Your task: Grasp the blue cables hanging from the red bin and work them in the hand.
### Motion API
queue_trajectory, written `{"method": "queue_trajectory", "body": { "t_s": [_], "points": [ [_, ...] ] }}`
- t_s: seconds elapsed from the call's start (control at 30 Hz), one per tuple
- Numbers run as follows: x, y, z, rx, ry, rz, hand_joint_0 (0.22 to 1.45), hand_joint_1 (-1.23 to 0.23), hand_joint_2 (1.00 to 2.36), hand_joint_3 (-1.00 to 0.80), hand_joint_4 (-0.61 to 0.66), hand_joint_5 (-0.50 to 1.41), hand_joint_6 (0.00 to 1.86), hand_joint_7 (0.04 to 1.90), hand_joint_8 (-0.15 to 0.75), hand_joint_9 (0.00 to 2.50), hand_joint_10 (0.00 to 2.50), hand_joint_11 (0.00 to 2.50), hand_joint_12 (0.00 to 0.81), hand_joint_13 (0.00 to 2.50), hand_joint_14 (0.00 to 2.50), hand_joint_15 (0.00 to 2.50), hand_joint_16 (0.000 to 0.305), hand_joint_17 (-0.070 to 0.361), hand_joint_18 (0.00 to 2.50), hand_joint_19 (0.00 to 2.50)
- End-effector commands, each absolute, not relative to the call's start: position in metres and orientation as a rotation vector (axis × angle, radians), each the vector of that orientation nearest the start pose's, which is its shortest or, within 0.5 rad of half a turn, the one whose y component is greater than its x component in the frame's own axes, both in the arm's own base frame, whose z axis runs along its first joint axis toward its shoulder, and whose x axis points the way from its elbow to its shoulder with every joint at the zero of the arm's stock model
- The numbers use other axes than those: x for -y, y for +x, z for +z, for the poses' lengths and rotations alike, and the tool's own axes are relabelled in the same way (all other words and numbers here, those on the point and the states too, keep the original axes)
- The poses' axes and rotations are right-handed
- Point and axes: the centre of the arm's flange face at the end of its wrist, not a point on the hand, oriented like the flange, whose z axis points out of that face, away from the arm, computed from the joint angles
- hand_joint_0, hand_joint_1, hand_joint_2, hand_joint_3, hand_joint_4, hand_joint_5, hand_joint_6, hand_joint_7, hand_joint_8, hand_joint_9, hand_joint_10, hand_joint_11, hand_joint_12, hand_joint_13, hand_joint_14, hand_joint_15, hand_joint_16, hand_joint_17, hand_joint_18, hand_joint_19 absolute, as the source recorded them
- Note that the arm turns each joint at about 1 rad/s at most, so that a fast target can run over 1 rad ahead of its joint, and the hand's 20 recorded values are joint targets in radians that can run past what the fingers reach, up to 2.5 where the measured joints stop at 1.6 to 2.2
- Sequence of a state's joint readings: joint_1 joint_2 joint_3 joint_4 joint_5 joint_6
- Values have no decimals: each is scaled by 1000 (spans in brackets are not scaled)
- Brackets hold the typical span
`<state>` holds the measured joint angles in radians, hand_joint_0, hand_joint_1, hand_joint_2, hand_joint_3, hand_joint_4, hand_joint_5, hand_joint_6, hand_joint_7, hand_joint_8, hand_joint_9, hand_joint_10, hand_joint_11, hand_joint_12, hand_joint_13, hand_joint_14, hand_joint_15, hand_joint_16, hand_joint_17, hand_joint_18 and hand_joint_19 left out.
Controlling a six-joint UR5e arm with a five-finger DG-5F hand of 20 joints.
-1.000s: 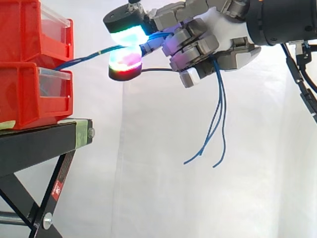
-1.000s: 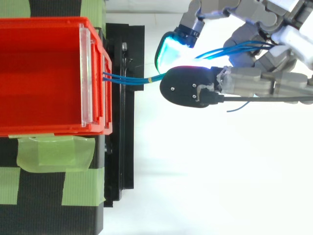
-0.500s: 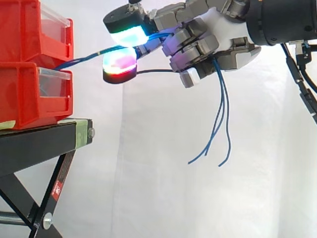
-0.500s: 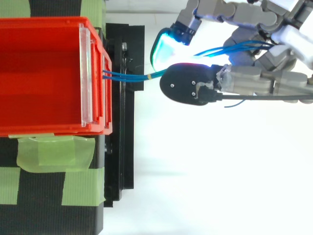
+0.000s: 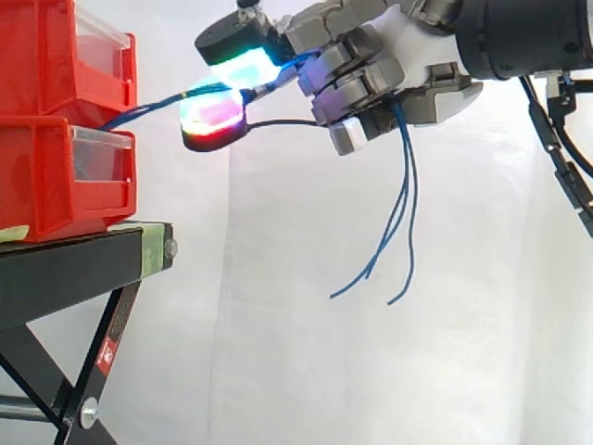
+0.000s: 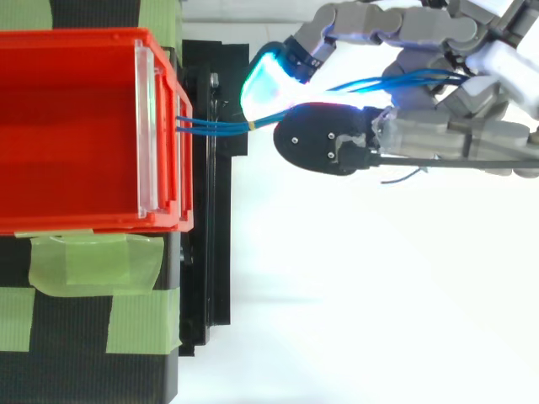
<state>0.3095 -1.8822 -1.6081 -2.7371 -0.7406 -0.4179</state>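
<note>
Several thin blue cables (image 5: 153, 107) run out of the lower red bin (image 5: 65, 56) and stretch to the right into my hand (image 5: 408, 65). Two glowing fingertips (image 5: 213, 116) pinch the cables just right of the bin, one above and one below. The cables pass through the curled fingers and their loose ends (image 5: 394, 222) dangle below the palm. From above, the cables (image 6: 219, 126) leave the bin's front (image 6: 181, 126) and slip between a cyan-lit tip and a dark pad of the hand (image 6: 438, 135).
A second red bin (image 5: 65, 181) sits above the first on a black stand (image 5: 83, 269) with green tape (image 6: 93, 261). A white curtain hangs behind, and open space lies below and right of the stand.
The hand has shifted left toward the bin. The pinching fingertips slid along the cables, and the dangling ends swung left.
</note>
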Motion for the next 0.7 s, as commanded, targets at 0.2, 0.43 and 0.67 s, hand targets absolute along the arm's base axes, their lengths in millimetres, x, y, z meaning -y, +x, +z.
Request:
{"method": "queue_trajectory", "body": {
  "t_s": [0.2, 0.43, 0.67],
  "points": [
    [22, 608, 337, -1021, 1173, 542, 1017, -619, 1022, -152, 415, 358, 16, 982, 455, 1805, 2500, 2500, 533, 1889, 2500, 1398, 203, 153, 2500, 759],
    [22, 608, 337, -1024, 1171, 546, 1148, -612, 1008, 351, 348, 374, 16, 1050, 455, 1805, 2500, 2500, 533, 1889, 2500, 1398, 203, 153, 2500, 759],
    [21, 608, 337, -1021, 1170, 550, 1121, -614, 1013, 248, 348, 331, 15, 1042, 455, 1805, 2500, 2500, 533, 1889, 2500, 1398, 203, 153, 2500, 759]
  ]
}}
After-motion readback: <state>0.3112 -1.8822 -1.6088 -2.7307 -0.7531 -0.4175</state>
